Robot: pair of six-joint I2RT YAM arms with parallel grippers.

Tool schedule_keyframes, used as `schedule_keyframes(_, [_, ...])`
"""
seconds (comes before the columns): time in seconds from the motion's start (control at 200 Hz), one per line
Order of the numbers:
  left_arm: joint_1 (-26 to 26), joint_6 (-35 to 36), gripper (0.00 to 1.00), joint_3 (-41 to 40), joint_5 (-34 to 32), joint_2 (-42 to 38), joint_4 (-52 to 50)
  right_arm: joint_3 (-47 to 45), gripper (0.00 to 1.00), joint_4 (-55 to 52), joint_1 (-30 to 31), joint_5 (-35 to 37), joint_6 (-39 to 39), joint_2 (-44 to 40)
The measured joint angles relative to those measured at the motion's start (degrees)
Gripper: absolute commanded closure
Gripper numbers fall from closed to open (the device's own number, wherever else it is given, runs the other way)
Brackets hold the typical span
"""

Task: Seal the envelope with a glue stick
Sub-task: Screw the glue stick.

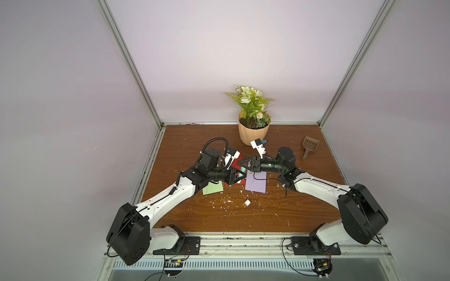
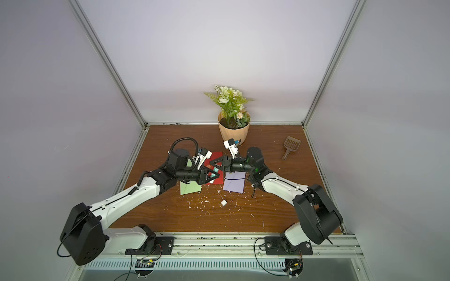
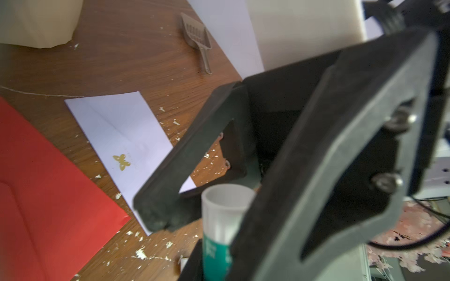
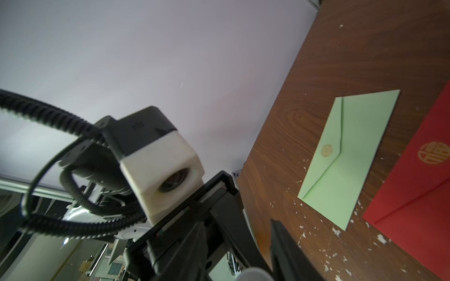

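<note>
My left gripper [image 1: 241, 175] is shut on the glue stick [image 3: 219, 243], a white tube with a green label, and holds it above the red envelope [image 3: 48, 194]. The stick also shows in a top view [image 2: 215, 169]. My right gripper [image 1: 239, 166] faces the left one, open, with its fingers on either side of the stick's white end [image 4: 253, 275]. One of its fingers [image 3: 170, 185] stands apart from the tube. A lilac envelope [image 1: 255, 185] lies to the right of the red one and a green envelope [image 1: 213, 188] to the left.
A potted plant [image 1: 254, 131] stands at the back of the wooden table [image 1: 280, 214]. A brown scoop [image 1: 309, 146] lies at the back right. A small white cap-like piece [image 1: 247, 202] and many white scraps lie in front of the envelopes.
</note>
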Motion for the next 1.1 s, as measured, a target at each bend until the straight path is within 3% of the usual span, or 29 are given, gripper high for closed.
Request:
schedule_keyframes(0.22, [0.0,0.8,0.90,0.2,-5.8,4.0,-2.3,3.1,0.63,-12.7,0.5,6.7,-3.7,2.6])
schedule_keyframes(0.415, [0.0,1.0,0.89,0.3,-8.5,5.0,-3.9,4.2,0.53,-14.6,0.7,7.6,-4.0,4.1])
schedule_keyframes(0.656, [0.0,1.0,0.90,0.0,-8.3,5.0,-3.1,4.7,0.53,-13.5,1.4,8.2,-4.0,5.8])
schedule_keyframes(0.901, [0.0,0.7,0.90,-0.5,-7.6,4.9,-2.6,4.6,0.78,-10.1,1.7,7.8,-1.9,8.2])
schedule_keyframes(1.096, [0.1,0.2,0.89,-0.6,-7.4,4.6,-1.7,4.4,0.86,-7.9,1.6,7.1,-0.3,8.4])
